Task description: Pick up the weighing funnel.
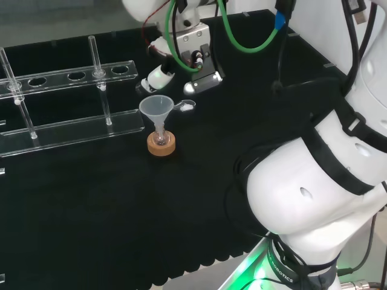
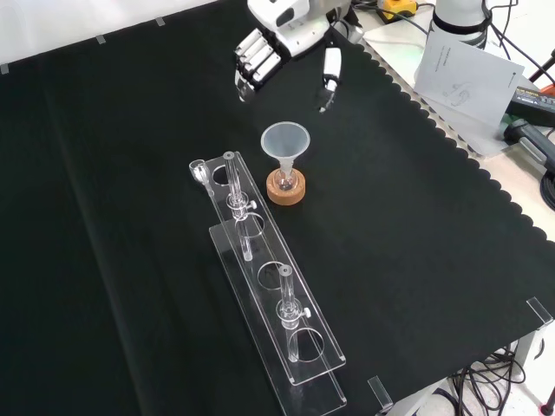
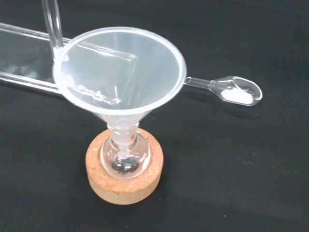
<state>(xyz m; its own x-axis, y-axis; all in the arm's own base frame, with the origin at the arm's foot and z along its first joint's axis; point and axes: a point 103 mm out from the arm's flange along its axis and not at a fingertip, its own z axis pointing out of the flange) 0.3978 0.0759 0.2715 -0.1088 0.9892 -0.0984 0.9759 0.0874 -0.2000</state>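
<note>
The bench is covered with matt black cloth (image 2: 104, 260). The funnel (image 3: 120, 72) is made of smooth, milky, translucent plastic, and the small flask (image 3: 126, 157) under it of clear, glossy glass. The cork ring (image 3: 104, 186) is seen as tan, grainy and rough. The weighing funnel (image 3: 236, 91) is formed of clear, shiny ware. The rack (image 2: 269, 303) is cut from clear, glossy plastic sheet. The hand (image 2: 277, 39) is cased in smooth white and black plastic.

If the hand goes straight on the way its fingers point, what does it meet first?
Probably the funnel standing in the flask; depth is unclear.
</note>
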